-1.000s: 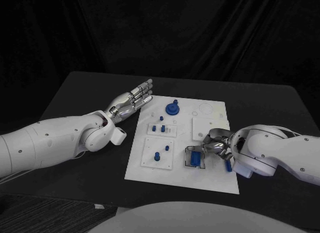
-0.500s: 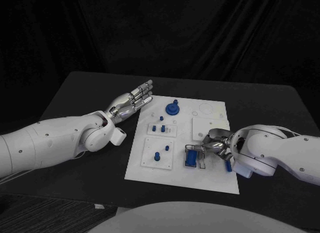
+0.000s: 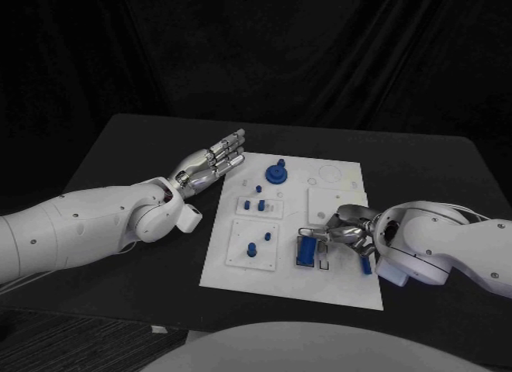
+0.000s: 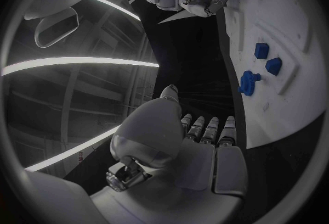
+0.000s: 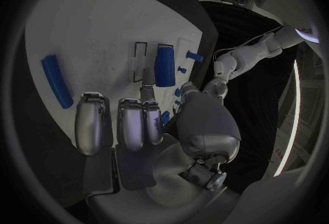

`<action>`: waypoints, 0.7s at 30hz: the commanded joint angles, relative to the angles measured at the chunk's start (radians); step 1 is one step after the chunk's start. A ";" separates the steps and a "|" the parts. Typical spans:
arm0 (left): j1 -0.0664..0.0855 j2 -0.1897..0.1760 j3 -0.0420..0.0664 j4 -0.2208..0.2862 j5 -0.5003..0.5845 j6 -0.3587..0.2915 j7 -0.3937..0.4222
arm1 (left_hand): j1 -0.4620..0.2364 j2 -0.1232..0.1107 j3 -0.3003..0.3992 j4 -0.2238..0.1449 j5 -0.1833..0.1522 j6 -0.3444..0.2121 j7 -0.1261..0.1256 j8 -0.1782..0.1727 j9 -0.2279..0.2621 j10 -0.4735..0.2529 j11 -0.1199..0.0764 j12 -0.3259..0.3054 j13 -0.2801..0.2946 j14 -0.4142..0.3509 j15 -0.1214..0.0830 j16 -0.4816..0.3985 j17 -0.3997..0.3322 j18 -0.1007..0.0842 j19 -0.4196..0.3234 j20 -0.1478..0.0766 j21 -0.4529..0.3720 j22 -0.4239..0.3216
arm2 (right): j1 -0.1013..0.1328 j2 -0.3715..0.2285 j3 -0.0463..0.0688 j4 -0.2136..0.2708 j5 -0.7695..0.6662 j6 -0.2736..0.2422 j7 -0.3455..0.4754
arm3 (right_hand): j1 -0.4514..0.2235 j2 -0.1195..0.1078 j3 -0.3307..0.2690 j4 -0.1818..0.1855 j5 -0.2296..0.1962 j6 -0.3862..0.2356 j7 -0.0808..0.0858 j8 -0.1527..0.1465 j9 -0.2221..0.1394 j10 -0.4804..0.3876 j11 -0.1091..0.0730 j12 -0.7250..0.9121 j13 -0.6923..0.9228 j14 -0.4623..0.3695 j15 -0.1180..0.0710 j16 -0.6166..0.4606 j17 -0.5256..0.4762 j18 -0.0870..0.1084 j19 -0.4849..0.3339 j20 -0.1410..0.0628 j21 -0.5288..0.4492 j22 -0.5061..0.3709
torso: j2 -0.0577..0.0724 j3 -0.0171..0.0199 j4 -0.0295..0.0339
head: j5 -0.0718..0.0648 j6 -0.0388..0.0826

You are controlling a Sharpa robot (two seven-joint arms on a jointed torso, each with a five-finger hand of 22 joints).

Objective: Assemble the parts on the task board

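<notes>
My right hand (image 3: 347, 229) sits over the near right part of the task board (image 3: 292, 291), fingers bent down toward the blue block (image 3: 309, 250) that stands in its wire-edged frame. From the head view that block lies at about eight o'clock from my palm, just beside my fingertips (image 5: 146, 95), and its long axis runs roughly from twelve to six. I cannot tell whether a fingertip is touching the block or only the frame beside it; I judge the hand holds nothing. A second blue bar (image 3: 366, 264) lies at about five o'clock of that hand, partly under my wrist. My left hand (image 3: 212, 161) is held flat and spread in the air at the board's far left corner, holding nothing, well apart from the block. So the right hand is clearly the nearer one, and the next move should be to lift it away from the placed block.
</notes>
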 commanded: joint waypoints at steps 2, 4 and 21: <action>-0.002 0.000 0.001 0.002 0.000 0.012 0.008 | 0.010 0.002 0.008 0.001 0.005 0.001 0.011 0.005 0.001 0.001 0.005 -0.003 -0.001 0.001 0.009 -0.004 -0.001 0.003 -0.001 0.009 -0.005 -0.001 | 0.017 -0.030 0.003 0.031 -0.005 -0.092 0.070 | 0.000 0.015 -0.009 -0.001 -0.002 0.009 -0.001 0.007 0.002 0.104 0.006 0.003 0.263 0.080 0.005 0.008 0.123 -0.002 0.052 0.001 0.009 0.224 | -0.001 -0.0004 0.0016 | 0.001 0.000; -0.002 -0.001 0.001 0.003 0.000 0.011 0.008 | 0.010 0.002 0.008 0.001 0.005 0.001 0.011 0.005 0.001 0.001 0.005 -0.003 -0.001 0.001 0.009 -0.004 -0.001 0.003 -0.001 0.009 -0.005 -0.001 | 0.028 -0.047 0.003 0.044 -0.008 -0.106 0.081 | -0.002 0.017 -0.012 0.000 -0.002 0.008 -0.001 0.007 0.003 0.104 0.006 0.003 0.263 0.081 0.005 0.009 0.126 -0.002 0.052 0.000 0.009 0.224 | -0.001 -0.0008 -0.0002 | 0.004 0.000; -0.002 -0.007 0.001 0.009 0.000 0.012 0.009 | 0.011 0.002 0.009 0.000 0.007 0.003 0.016 0.005 0.002 0.001 0.010 -0.003 -0.001 0.001 0.011 -0.004 -0.001 0.002 -0.001 0.011 -0.005 -0.001 | 0.005 -0.129 -0.003 0.086 -0.285 -0.232 0.382 | 0.094 0.103 -0.091 0.001 0.022 -0.119 0.062 -0.123 -0.143 0.104 0.062 0.003 0.263 0.086 0.042 0.025 0.163 -0.011 0.067 0.032 0.048 0.236 | 0.003 0.0011 -0.0006 | 0.008 0.000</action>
